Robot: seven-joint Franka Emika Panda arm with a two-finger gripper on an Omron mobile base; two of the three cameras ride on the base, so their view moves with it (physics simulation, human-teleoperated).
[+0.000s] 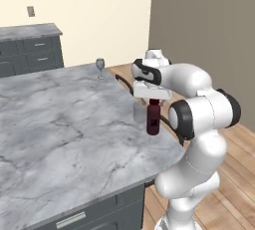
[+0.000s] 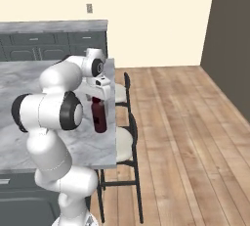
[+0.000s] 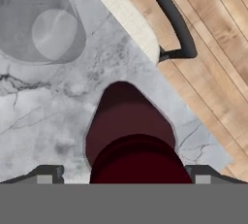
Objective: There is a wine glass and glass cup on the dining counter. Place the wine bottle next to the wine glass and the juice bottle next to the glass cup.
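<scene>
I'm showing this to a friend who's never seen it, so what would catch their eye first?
Likely the white arm's tool open around the top of the stout maroon juice bottle, at the dining counter's edge by the stools. The glass cup stands right beside the bottle. Far off, the wine glass stands alone at the back corner.

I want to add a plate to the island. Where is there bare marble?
The dining counter lies bare from the wine glass at its far corner across to its near edge. The stool-side edge is crowded: gripper, juice bottle, glass cup.
</scene>
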